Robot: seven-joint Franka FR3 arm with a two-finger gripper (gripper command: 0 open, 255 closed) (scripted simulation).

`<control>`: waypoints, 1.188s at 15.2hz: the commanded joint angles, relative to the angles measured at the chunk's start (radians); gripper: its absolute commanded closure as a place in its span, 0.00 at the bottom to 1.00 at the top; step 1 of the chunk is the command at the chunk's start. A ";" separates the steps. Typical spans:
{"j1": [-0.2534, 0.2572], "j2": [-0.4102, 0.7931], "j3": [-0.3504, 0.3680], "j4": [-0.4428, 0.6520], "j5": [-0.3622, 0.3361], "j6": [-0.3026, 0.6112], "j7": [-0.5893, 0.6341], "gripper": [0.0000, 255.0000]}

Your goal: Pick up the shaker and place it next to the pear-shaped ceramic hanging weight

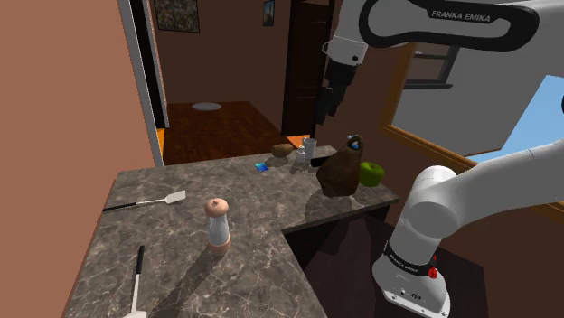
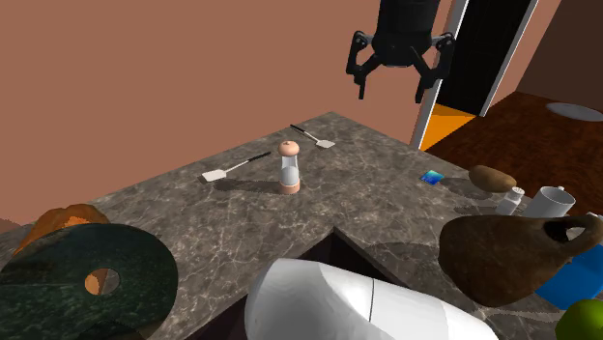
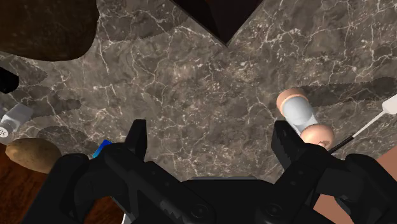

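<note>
Shaker point(image 1: 217, 225): upright cylinder with a pale grey body, a rounded peach cap and a peach foot. In the shoulder view it stands at 8 o'clock of the weight, well apart from it and near the inner corner of the counter, with bare stone on all sides. In the wrist view point(image 3: 299, 114) it lies outside the finger gap, just past one fingertip.

Weight point(image 1: 339, 170): brown, pear-shaped, matt and mottled, with a hole through the narrow neck point(image 2: 512, 256).

Counter point(image 1: 181, 262): L-shaped slab of dark stone with pale veining and square edges. A dark notch cuts in at the inner corner.

Spatulas: two, with white blades and thin dark handles, lying flat at 10 o'clock point(image 1: 149, 201) and 8 o'clock point(image 1: 137, 285) of the shaker.

Green fruit point(image 1: 371, 173): round, just beside the weight at 3 o'clock.

Potato point(image 2: 493, 178), white mug point(image 2: 551, 203) and small blue item point(image 2: 432, 177): grouped near the weight.

Gripper point(image 2: 394, 82): black, high above the counter at 12 o'clock of the weight in the shoulder view. The fingers are wide apart and hold nothing.

Arm point(image 1: 452, 27): white shell lettered "FRANKA EMIKA".
</note>
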 commanded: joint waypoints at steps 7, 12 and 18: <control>0.024 0.100 0.132 -0.040 0.018 0.146 0.109 0.00; 0.031 0.221 0.244 -0.038 0.009 0.263 0.207 0.00; 0.016 0.405 0.384 0.009 -0.052 0.386 0.347 0.00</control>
